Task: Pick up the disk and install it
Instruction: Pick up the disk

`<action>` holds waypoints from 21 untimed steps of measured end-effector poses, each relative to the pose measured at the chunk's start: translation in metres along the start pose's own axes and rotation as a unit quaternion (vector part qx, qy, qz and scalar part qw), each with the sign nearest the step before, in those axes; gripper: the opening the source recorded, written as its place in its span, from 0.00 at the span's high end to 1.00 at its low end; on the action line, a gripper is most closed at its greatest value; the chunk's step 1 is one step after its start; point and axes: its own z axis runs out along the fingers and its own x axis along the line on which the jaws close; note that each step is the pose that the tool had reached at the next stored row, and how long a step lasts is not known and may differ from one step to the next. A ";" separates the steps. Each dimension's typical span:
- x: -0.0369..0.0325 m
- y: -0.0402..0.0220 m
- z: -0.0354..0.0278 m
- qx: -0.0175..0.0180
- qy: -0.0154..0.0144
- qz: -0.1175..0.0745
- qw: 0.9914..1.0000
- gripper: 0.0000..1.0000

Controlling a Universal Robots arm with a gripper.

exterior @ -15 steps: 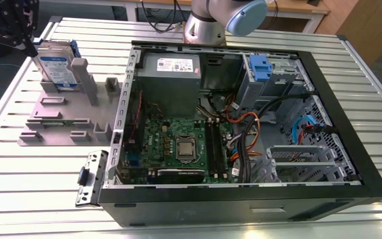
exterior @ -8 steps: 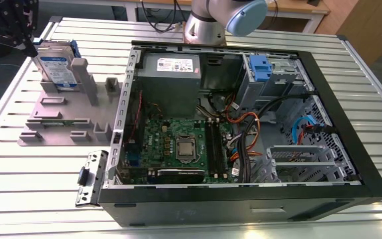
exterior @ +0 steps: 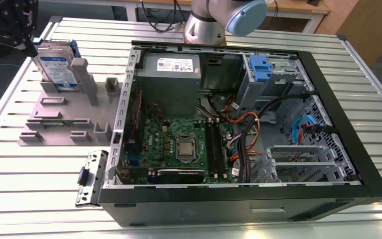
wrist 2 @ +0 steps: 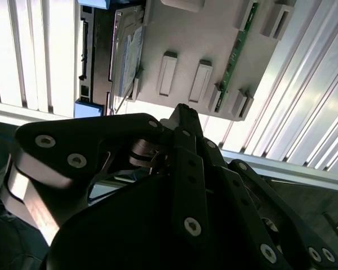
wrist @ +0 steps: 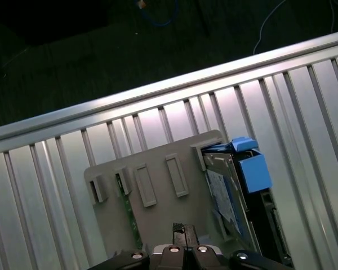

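Note:
The disk (exterior: 57, 67) stands on edge in a slot at the far end of the grey holder plate (exterior: 61, 117), at the exterior view's left. It is silver-grey with a white-and-blue label and a blue caddy frame. My black gripper (exterior: 29, 49) hangs just beside and above the disk, toward the table's edge. In both wrist views its fingers are shut together with nothing between them, short of the disk (wrist 2: 127, 56) (wrist: 225, 194). The gripper (wrist 2: 183, 109) (wrist: 183, 229) points at the holder plate (wrist 2: 197, 34) (wrist: 158, 163).
An open computer case (exterior: 350, 149) fills the middle and the exterior view's right, holding a motherboard (exterior: 184, 147), a grey power supply (exterior: 171, 67) and another blue caddy (exterior: 260, 67). A loose metal bracket (exterior: 91, 177) lies by the case. A green memory stick (wrist 2: 236, 56) sits in the holder.

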 end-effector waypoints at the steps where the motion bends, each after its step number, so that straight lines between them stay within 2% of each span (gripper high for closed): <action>1: 0.0000 0.0000 0.0000 0.000 0.000 -0.001 1.000 0.90; 21: 0.0000 0.0001 0.0000 -0.001 0.001 -0.024 1.000 0.90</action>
